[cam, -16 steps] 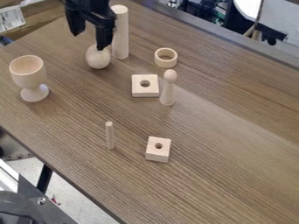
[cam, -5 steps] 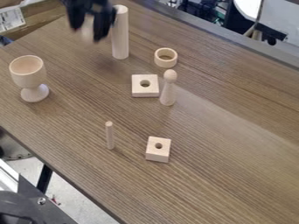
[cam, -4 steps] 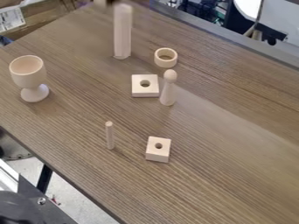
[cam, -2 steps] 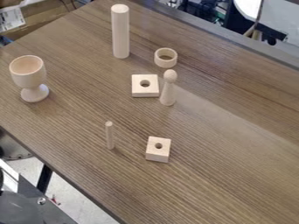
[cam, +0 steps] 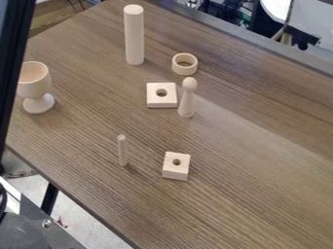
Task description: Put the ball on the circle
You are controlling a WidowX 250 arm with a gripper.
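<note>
The circle is a small pale wooden ring (cam: pixel 185 63) lying flat on the table in the upper middle, its opening facing up. Nothing sits on or in it. A long black part of the robot arm (cam: pixel 14 53) runs down the left edge, in front of the left side of the wooden goblet.
Near the ring stand a tall cylinder (cam: pixel 135 35), a square block with a hole (cam: pixel 162 101) and a peg figure (cam: pixel 187 99). The goblet (cam: pixel 36 83) is at the left. A thin stick (cam: pixel 122 151) and a smaller holed block (cam: pixel 175 171) are lower down.
The ball has risen off the table with the gripper, from beside the tall cylinder, and both have left over the top edge. A black arm part has come in along the left edge.
</note>
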